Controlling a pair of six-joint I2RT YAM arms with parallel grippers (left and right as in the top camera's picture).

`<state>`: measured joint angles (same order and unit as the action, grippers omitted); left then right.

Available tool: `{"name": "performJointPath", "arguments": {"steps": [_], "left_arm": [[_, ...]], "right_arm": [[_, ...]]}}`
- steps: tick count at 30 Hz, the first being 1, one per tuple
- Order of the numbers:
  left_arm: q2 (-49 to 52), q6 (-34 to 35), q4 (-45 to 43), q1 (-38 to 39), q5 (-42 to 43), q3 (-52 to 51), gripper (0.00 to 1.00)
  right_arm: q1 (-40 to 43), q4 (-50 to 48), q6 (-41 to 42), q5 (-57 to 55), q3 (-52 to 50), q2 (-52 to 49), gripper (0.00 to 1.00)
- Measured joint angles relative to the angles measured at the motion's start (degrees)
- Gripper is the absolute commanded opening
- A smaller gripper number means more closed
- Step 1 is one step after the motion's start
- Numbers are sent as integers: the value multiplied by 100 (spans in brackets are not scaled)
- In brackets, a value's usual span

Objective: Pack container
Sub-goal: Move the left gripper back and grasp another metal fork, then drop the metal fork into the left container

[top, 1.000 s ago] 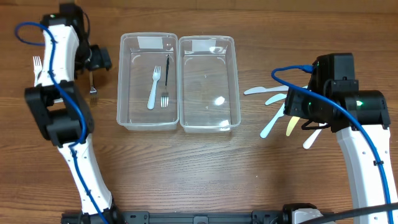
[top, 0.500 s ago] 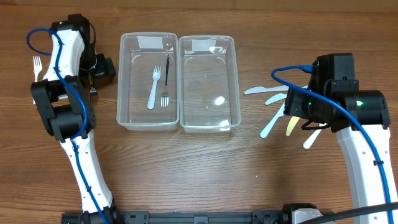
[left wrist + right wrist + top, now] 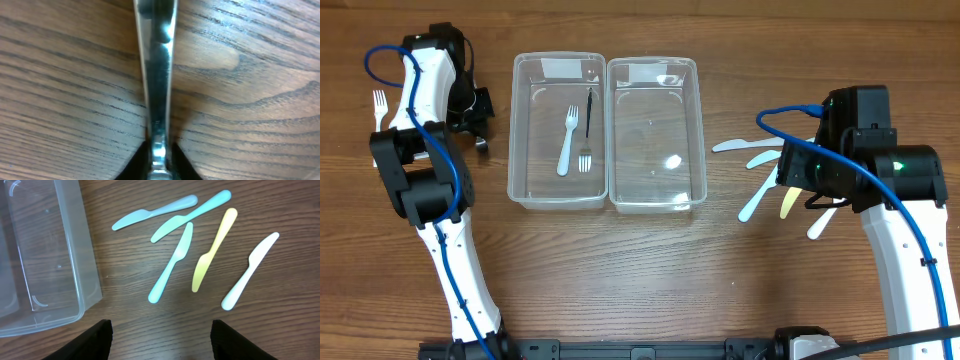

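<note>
**Overhead view, 12 o'clock at the far edge of the bench (image 3: 620,270).** Two clear containers stand side by side near the middle, their long walls touching. The left container (image 3: 525,130) is at 9 o'clock of the right container (image 3: 655,185). In the left container lie a white fork (image 3: 566,140), tines toward 12 o'clock, and a dark-handled fork (image 3: 587,130) just beside it at 3 o'clock, tines toward 6 o'clock.

**Left side.** My left fingers (image 3: 477,110) sit at 9 o'clock of the left container, down at the bench. In the left wrist view they are pinched shut on the thin shiny stem of a metal utensil (image 3: 157,75). The stem runs from my tips toward 12 o'clock over the wood. I cannot tell what kind of utensil it is. A second white fork (image 3: 380,104) lies on the bench at 9 o'clock of my left arm.

**Right side.** My right fingers (image 3: 788,172) hang at 3 o'clock of the right container. In the right wrist view they stand apart over bare wood with nothing between them. Five knives lie on the bench at 12 o'clock of my tips:
- a pale blue knife (image 3: 155,212)
- a long teal knife (image 3: 192,215)
- a short teal knife (image 3: 172,262)
- a yellow knife (image 3: 215,250)
- a white knife (image 3: 250,270), the one furthest toward 3 o'clock
</note>
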<state>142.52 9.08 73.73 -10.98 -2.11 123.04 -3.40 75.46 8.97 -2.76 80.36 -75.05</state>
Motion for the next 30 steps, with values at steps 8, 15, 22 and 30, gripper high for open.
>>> {"name": "performJointPath", "arguments": {"steps": [8,15,22,30], "left_arm": [[0,-26,26,0,-4,0,4],[-190,-138,201,33,-7,-2,4],[-1991,-177,190,284,-28,-11,4],[-3357,-192,221,1578,-42,114,4]], "right_arm": [[-2,0,4,2,0,0,65],[0,-37,2,2,0,0,66],[-2,-42,0,2,0,0,66],[0,-42,0,0,0,0,66]]}}
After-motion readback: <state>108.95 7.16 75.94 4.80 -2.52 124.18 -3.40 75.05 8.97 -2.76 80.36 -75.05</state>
